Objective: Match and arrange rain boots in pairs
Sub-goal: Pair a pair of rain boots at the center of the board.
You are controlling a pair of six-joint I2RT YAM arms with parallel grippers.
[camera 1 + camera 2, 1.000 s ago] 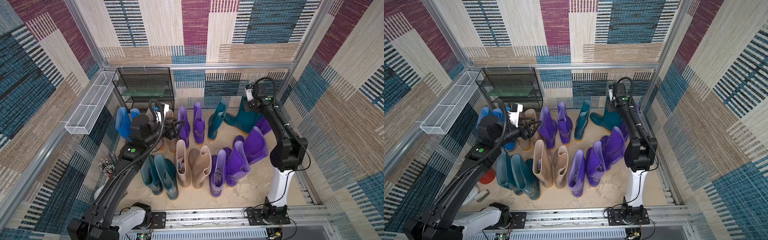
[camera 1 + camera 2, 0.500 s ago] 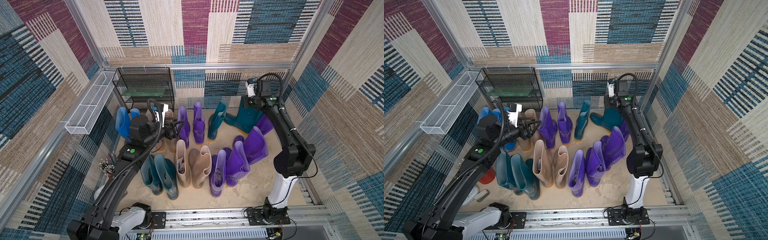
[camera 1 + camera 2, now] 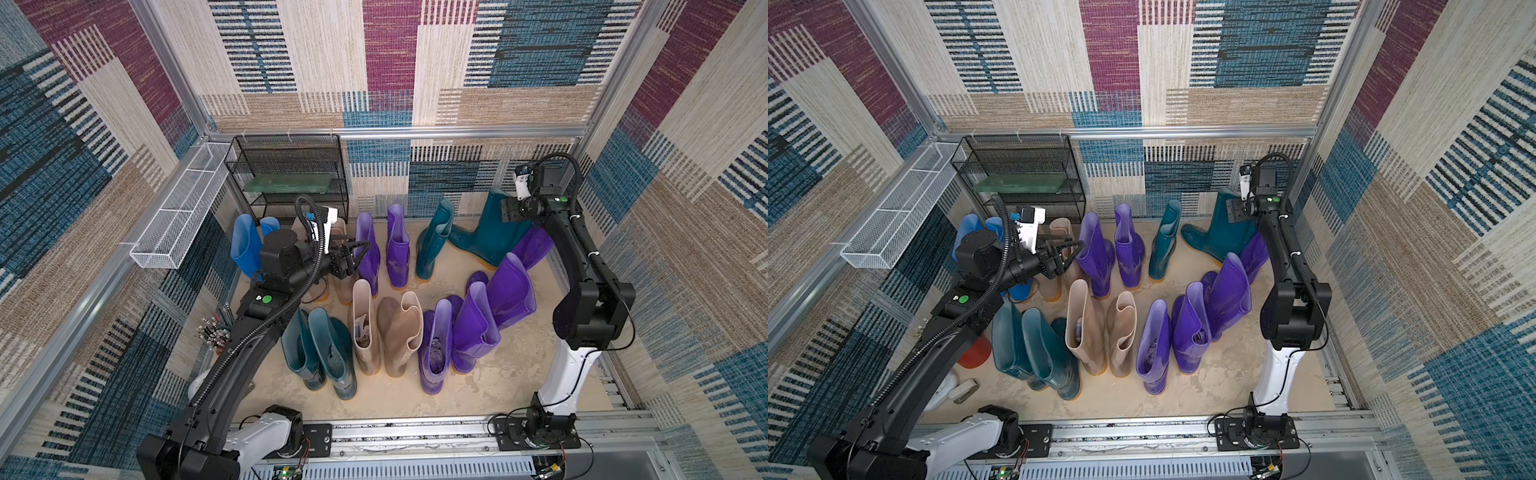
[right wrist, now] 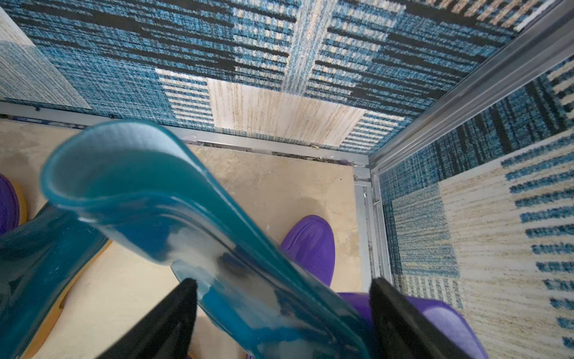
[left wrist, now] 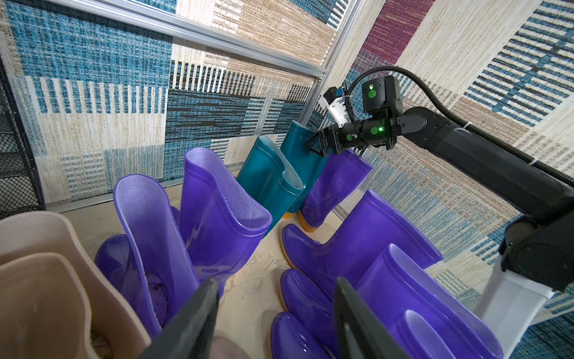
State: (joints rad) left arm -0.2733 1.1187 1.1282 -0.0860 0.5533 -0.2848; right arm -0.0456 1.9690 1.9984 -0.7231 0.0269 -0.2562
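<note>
Glossy teal boot (image 4: 149,192), curved cuff, between right hand's (image 4: 282,289) parted jaws.

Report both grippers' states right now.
Left gripper: open, holding nothing.
Right gripper: open, jaws spread either side of the teal boot at its cuff.

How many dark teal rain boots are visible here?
4. A front-left pair stands together; a back-row boot stands upright; a large corner boot at the back right sits between the open right gripper's fingers. Others may be hidden.
</note>
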